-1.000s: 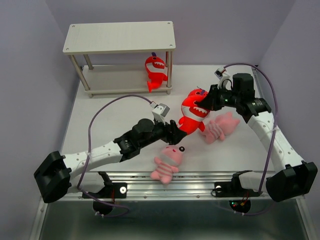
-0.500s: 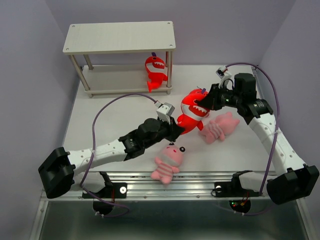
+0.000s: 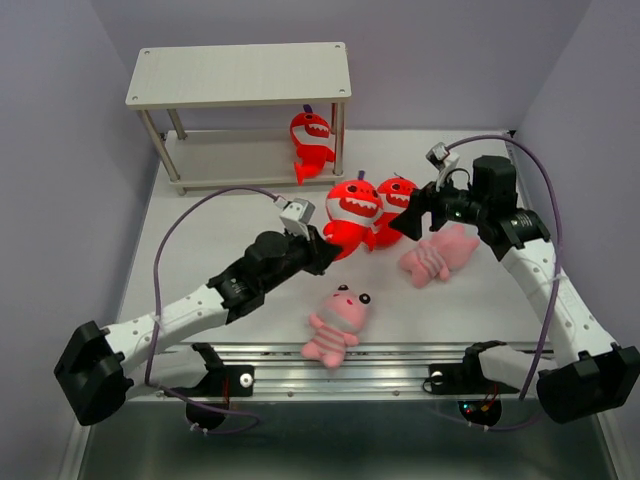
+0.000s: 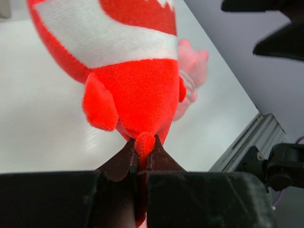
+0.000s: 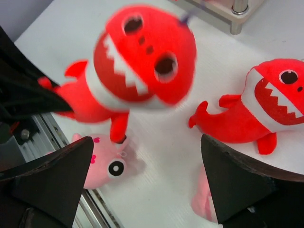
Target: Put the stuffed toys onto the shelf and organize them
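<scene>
Red shark [image 3: 312, 145] on lower shelf [image 3: 230, 157]; second shark [image 3: 352, 210] aloft; third shark [image 3: 394, 196], rear pink creature [image 3: 437, 252], front pink creature [image 3: 336, 322] flat.

Left tool [image 3: 321, 241] grips one red shark [image 3: 351, 208] beside a second shark [image 3: 394, 195].

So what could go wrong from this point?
The left gripper pinches only the tail tip of the lifted red shark, so it may slip free on the way to the shelf. The open right gripper hangs close beside that shark and the second red shark; the arms could bump.
</scene>
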{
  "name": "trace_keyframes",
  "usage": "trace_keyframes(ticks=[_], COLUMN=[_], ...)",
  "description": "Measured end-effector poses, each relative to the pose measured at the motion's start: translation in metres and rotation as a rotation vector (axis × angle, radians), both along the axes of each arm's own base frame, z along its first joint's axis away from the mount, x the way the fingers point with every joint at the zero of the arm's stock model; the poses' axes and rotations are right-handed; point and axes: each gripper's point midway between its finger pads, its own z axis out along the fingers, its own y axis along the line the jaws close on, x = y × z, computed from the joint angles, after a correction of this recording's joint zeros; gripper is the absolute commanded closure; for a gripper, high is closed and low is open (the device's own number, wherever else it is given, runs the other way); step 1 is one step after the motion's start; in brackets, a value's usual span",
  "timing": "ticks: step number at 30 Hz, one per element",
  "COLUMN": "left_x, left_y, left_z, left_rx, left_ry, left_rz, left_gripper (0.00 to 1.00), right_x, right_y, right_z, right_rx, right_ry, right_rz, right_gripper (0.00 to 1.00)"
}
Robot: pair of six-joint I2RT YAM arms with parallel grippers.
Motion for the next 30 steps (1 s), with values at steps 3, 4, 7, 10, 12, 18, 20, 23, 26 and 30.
trace_keyframes(ticks=[3,4,7,10,12,18,20,23,26,30], left_x=[0.016,0.018,0.033,0.044,0.054,0.088,0.097,0.113,0.132,0.164], left_y=[0.035,0.041,0.077,0.102,0.12,0.171,0.183,0.195,0.206,0.215], left_z=[0.008,0.009,0.019,0.018,0.012,-0.014,-0.022,-0.028,-0.032,-0.037], left_rx=[-0.008,-0.006,0.005,0.046,0.086,0.184,0.204,0.216,0.221,0.236], left_ry=[-0.008,-0.009,-0.04,-0.057,-0.054,-0.009,0.005,0.012,0.017,0.014], left_rz=[0.078,0.092,0.189,0.259,0.311,0.445,0.471,0.501,0.531,0.562], left_gripper=[1.0,1.0,1.0,1.0,1.0,1.0,1.0,1.0,1.0,1.0], right_x=[-0.006,-0.01,-0.021,-0.03,-0.035,-0.044,-0.046,-0.049,-0.052,-0.053], right_y=[-0.004,-0.005,-0.008,-0.008,-0.008,-0.01,-0.009,-0.008,-0.009,-0.009], right_z=[-0.008,-0.011,-0.02,-0.031,-0.042,-0.083,-0.083,-0.075,-0.069,-0.065], right_rx=[-0.042,-0.052,-0.068,-0.075,-0.076,-0.091,-0.088,-0.082,-0.082,-0.084], right_ry=[-0.056,-0.071,-0.111,-0.125,-0.119,-0.057,-0.062,-0.105,-0.138,-0.162], right_rz=[0.039,0.051,0.089,0.12,0.139,0.177,0.189,0.197,0.2,0.201], right_gripper=[0.0,0.0,0.0,0.0,0.0,0.0,0.0,0.0,0.0,0.0])
